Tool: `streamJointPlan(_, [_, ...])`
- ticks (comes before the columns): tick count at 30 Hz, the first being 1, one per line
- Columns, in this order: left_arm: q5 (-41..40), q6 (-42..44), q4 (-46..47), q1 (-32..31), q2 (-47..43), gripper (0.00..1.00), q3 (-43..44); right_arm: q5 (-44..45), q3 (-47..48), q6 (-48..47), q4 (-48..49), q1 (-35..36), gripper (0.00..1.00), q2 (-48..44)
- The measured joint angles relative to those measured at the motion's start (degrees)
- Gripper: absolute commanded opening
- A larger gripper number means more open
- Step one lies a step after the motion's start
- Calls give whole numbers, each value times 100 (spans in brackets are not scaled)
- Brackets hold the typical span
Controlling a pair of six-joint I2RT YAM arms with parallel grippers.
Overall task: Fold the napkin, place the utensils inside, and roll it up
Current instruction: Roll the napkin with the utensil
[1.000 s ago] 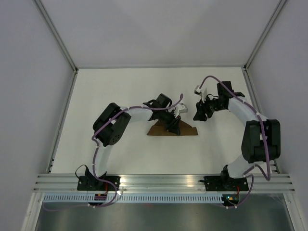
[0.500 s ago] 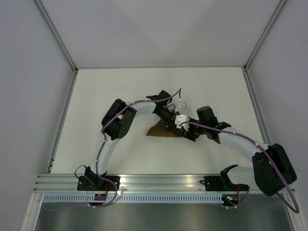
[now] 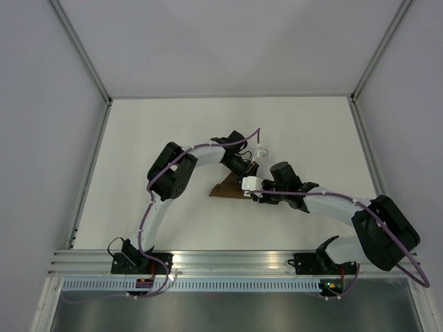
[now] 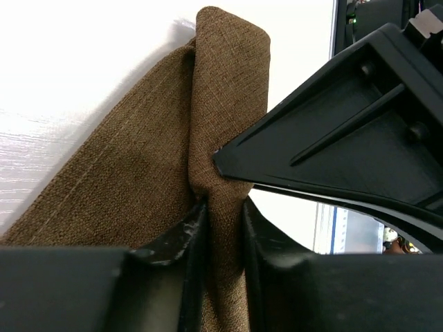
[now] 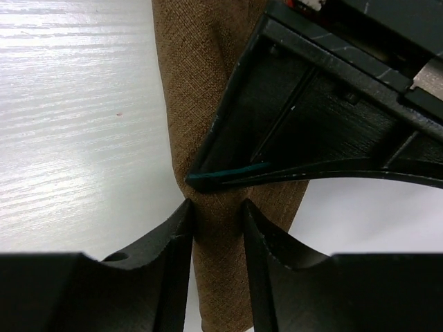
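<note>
- Pinching the rolled-up napkin (image 4: 138,173) tight with the left gripper (image 4: 220,223).
- Same deal with the right gripper (image 5: 216,214), clamped on that roll from the opposite side.
- Lying mid-bench (image 3: 152,124), between both arms.

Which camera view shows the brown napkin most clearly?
Left wrist view: the napkin fills much of it, weave and rolled fold plain. Right wrist shows a narrow strip; the top view, a small brown patch.

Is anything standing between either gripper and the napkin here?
Nothing visible does. The left gripper pinches a rolled fold of the napkin between its fingers, and the right gripper has the same cloth between its own. The two grippers crowd each other closely, but neither blocks the other's hold.
</note>
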Motion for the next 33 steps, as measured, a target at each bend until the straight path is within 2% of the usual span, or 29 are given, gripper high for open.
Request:
streamJointPlan(1, [0,0,-4,0,0,42,0,17,0,-9,22,2,35,22])
streamJointPlan(4, [96,-33,-61,4,-13,55,4,50,0,-35,37,4,23,50])
streamJointPlan(15, [-210,-219,160,111,-389,63,-291,28,195,-164,-197,4,18,195])
streamJointPlan(25, [-1902,-752,1416,671,-1762,64,-1276,-398,1351,-275,-1589,-234,16,946])
streamJointPlan(33, [-3735,-1248,2940,874,-3517,66,-2658,-1344,3204,-949,-3814,-942,16,2361])
